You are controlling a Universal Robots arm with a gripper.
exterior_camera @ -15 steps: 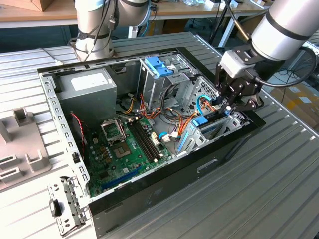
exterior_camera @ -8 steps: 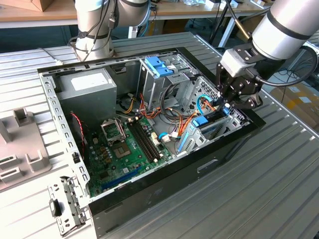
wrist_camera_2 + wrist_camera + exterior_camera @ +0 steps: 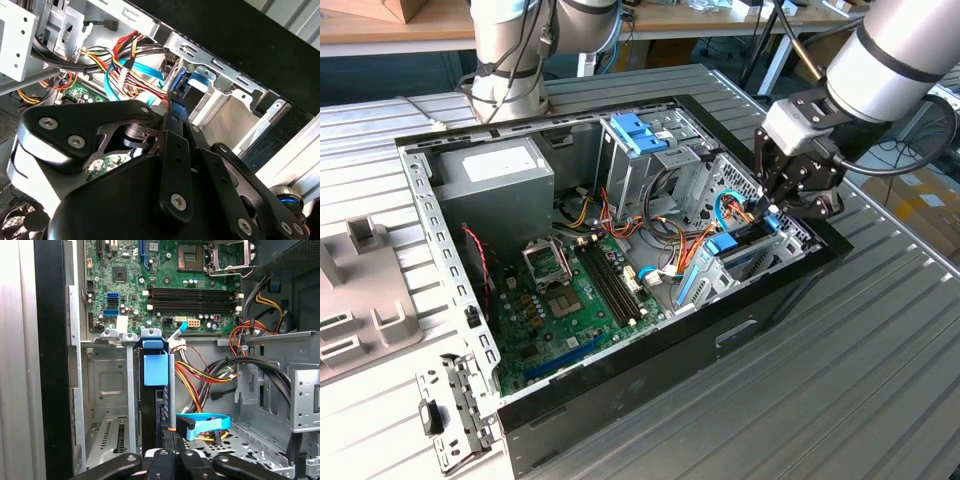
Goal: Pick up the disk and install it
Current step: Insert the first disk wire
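Blue-bracketed disk [image 3: 154,385] — edge-on, dark, upright in the grey cage [image 3: 107,390], tool [image 3: 772,208] shut against its end.

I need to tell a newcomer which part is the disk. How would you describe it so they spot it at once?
Find the open computer case, then the gripper at its corner on the exterior view's right. The disk stands on edge in the metal cage there, marked by a blue plastic bracket, unlike the bare bay beside it.

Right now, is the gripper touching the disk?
Touching. In the second wrist view the gripper has its jaws closed and their tips against the end of the disk, with no gap showing between them.
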